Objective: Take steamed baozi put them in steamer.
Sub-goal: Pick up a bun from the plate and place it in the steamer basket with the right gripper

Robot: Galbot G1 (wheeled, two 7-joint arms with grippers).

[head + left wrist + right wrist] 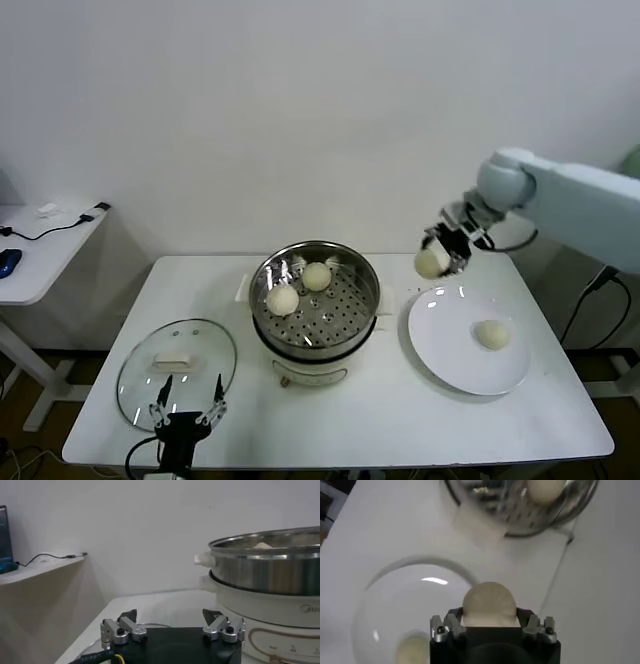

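Right claw (436, 257) pinching baozi (431, 262) above plate (450, 350) — left claw (187, 395) spread; steamer (270, 570) lettering unreadable.

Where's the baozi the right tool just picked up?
In the head view, the baozi is gripped in the right tool, raised above the far left rim of the plate, right of the steamer.

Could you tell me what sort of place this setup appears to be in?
Probably a lab or test room staged as a kitchen: a white table against a bare wall, holding the steamer, a glass lid and a plate, with a side desk carrying cables.
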